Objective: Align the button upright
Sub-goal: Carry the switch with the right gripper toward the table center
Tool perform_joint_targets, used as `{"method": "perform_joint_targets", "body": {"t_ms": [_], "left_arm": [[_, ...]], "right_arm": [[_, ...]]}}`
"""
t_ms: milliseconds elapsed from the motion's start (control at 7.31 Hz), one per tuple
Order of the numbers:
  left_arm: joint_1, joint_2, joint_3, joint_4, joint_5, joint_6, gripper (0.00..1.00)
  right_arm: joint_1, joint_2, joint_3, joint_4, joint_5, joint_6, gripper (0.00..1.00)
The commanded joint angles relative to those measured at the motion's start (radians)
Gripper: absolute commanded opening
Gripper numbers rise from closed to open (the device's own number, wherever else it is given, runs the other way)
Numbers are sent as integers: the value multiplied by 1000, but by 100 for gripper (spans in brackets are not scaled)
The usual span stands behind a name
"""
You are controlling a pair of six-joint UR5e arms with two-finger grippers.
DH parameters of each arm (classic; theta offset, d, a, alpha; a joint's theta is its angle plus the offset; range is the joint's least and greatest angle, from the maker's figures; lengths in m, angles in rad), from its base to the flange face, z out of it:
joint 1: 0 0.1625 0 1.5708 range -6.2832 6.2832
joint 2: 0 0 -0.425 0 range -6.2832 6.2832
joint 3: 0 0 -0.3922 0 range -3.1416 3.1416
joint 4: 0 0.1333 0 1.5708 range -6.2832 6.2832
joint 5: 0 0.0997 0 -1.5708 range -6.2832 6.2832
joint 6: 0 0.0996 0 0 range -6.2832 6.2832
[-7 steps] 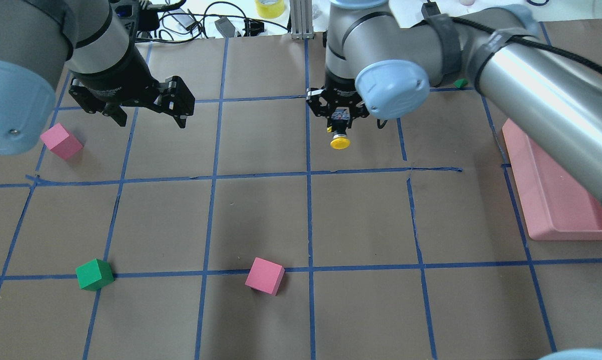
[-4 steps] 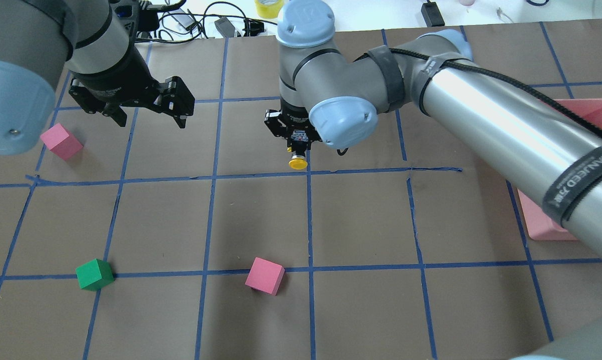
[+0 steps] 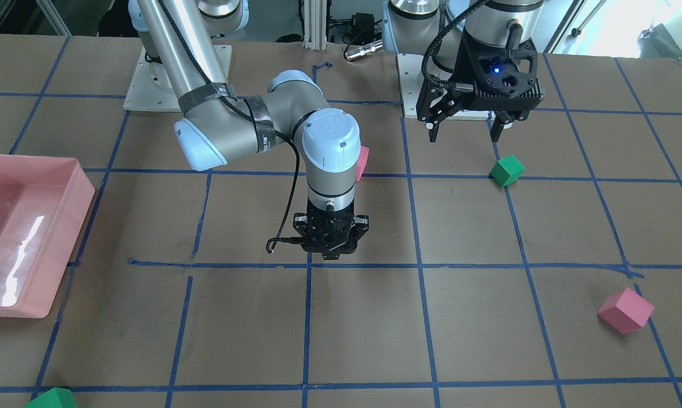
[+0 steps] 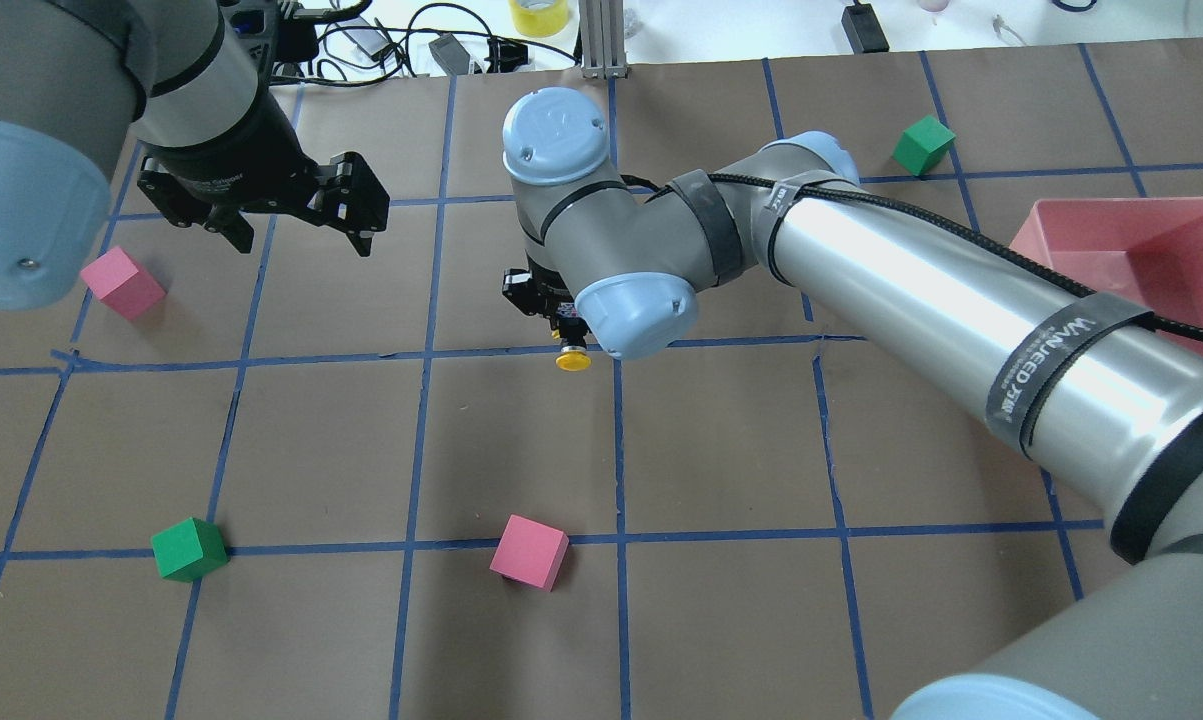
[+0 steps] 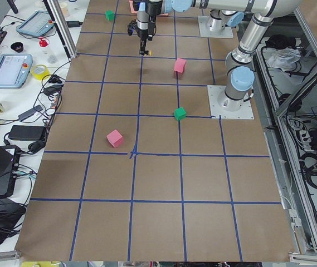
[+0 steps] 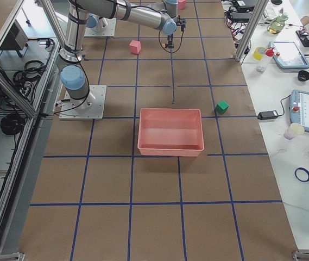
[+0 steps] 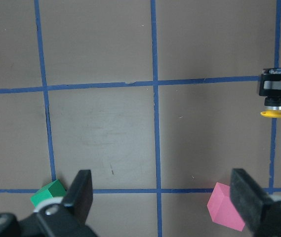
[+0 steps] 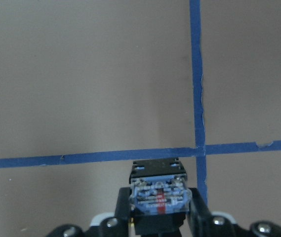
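Observation:
My right gripper (image 4: 564, 325) is shut on the button (image 4: 572, 358) over a crossing of blue tape lines near the table's middle. The yellow cap points sideways toward the robot, level with the fingers. In the right wrist view the button's blue-grey contact block (image 8: 159, 195) sits between the fingers (image 8: 198, 217), facing the camera. The left wrist view shows the yellow cap (image 7: 273, 113) at the right gripper. The cap does not touch the table. My left gripper (image 4: 301, 240) is open and empty, hovering at the far left, also shown in the front view (image 3: 465, 136).
A pink cube (image 4: 121, 282) lies far left. A green cube (image 4: 189, 549) and a pink cube (image 4: 529, 551) lie nearer the robot. Another green cube (image 4: 923, 144) sits far right. A pink tray (image 4: 1141, 240) stands at the right edge.
My right arm has carried the button left and toward the robot, from the square right of the centre line to the tape crossing. The left arm has not moved.

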Motion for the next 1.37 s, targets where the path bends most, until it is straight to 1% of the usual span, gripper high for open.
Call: {"method": "perform_joint_targets", "body": {"t_ms": [0, 137, 1232], "left_arm": [[1, 1, 0, 0, 0, 0, 100], [0, 1, 0, 1, 0, 0, 100], [0, 1, 0, 1, 0, 0, 100]], "right_arm": [[1, 23, 43, -64, -35, -18, 0], [-1, 31, 60, -97, -33, -18, 0], [-9, 30, 83, -97, -30, -21, 0]]}}
